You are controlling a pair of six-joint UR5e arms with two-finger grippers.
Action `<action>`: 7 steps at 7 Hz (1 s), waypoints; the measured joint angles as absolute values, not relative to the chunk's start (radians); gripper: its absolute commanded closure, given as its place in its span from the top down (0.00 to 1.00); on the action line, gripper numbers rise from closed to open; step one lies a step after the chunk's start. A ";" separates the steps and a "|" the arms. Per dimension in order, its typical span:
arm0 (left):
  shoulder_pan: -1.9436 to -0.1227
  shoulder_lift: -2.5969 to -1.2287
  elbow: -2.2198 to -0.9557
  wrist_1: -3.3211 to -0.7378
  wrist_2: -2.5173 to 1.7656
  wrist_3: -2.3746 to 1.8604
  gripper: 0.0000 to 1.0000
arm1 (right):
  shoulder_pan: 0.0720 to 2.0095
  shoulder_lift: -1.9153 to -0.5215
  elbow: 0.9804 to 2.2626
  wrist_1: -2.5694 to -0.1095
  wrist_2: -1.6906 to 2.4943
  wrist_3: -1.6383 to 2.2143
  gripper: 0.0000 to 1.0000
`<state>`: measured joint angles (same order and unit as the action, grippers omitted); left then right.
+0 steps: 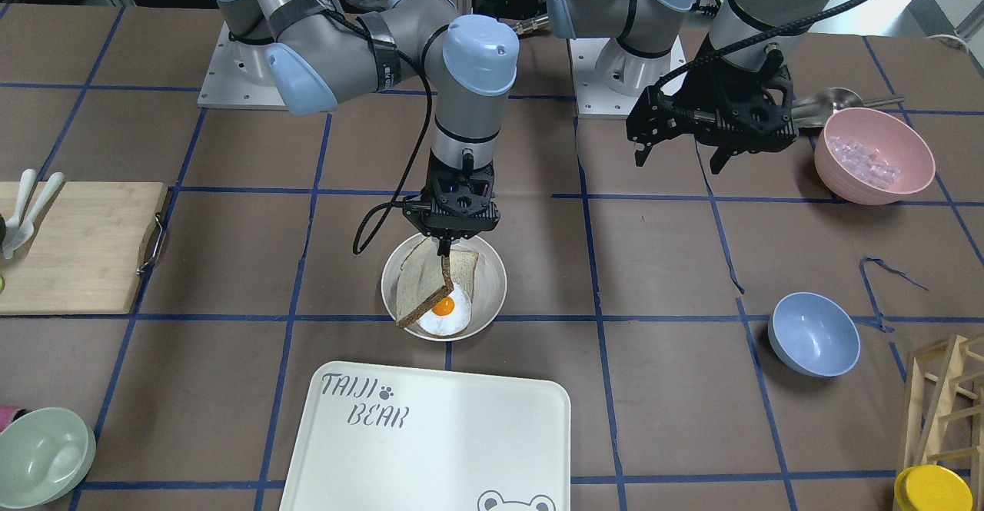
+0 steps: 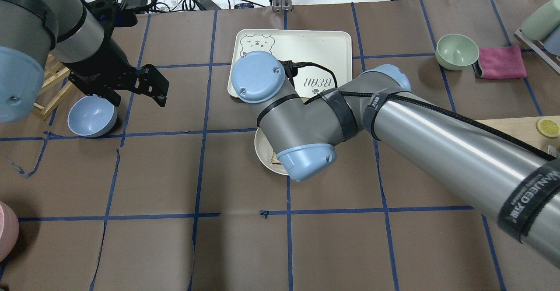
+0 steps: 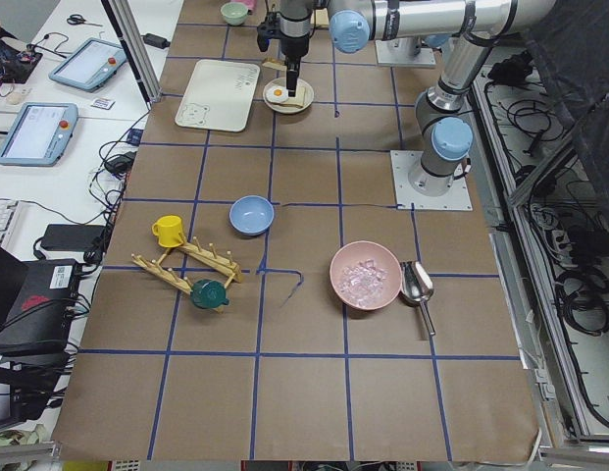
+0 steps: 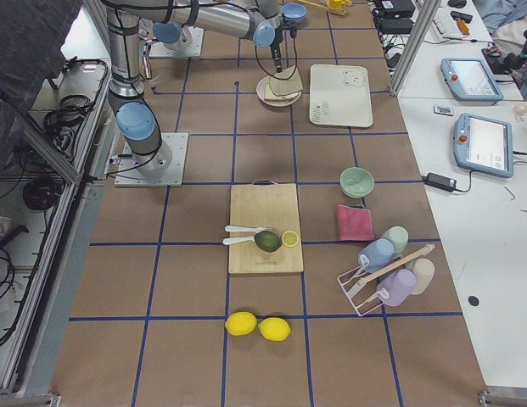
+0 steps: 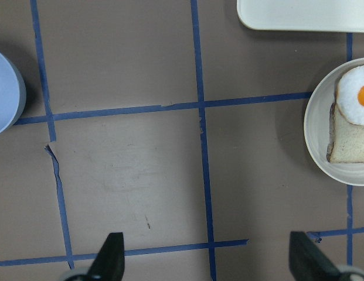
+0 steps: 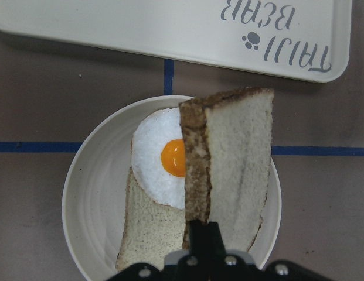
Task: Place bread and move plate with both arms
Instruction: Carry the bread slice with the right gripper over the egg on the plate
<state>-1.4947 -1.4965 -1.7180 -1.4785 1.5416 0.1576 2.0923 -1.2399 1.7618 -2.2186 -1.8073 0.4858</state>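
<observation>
The bread (image 1: 419, 290), a pale slice with a dark brown crust, hangs tilted from my right gripper (image 1: 444, 254), which is shut on its top edge. It also shows in the right wrist view (image 6: 231, 170), gripped by the right gripper (image 6: 203, 229). Its low corner is over or touching the round off-white plate (image 1: 494, 290), also seen from the right wrist (image 6: 82, 199). On the plate lie a lighter slice (image 6: 149, 231) and a fried egg (image 6: 164, 158). My left gripper (image 1: 678, 164) is open and empty above the bare table, well apart from the plate (image 5: 316, 126).
The white TAIJI BEAR tray (image 1: 461, 434) lies just beyond the plate. A blue bowl (image 1: 813, 334) and a pink bowl of ice (image 1: 874, 156) sit on the left arm's side. A cutting board (image 1: 77, 246) and a green bowl (image 1: 42, 457) sit on the right arm's side.
</observation>
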 measured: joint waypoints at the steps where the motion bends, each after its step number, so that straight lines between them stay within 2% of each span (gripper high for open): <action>1: -1.495 -1.497 -1.718 -1.478 1.542 0.158 1.00 | 2.098 -1.230 1.761 -2.220 -1.806 0.525 0.00; 2: -1.494 -1.497 -1.718 -1.478 1.542 0.157 1.00 | 2.100 -1.221 1.760 -2.219 -1.803 0.563 0.00; 5: -1.494 -1.497 -1.717 -1.476 1.542 0.157 1.00 | 2.101 -1.213 1.761 -2.216 -1.794 0.582 0.65; 6: -1.494 -1.497 -1.717 -1.476 1.543 0.157 1.00 | 2.102 -1.211 1.761 -2.217 -1.771 0.586 0.80; 7: -1.494 -1.497 -1.717 -1.476 1.543 0.157 1.00 | 2.101 -1.209 1.758 -2.219 -1.738 0.590 0.88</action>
<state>-1.4941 -1.4972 -1.7174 -1.4764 1.5427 0.1571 2.1014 -1.2094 1.7582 -2.2190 -1.7377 0.5903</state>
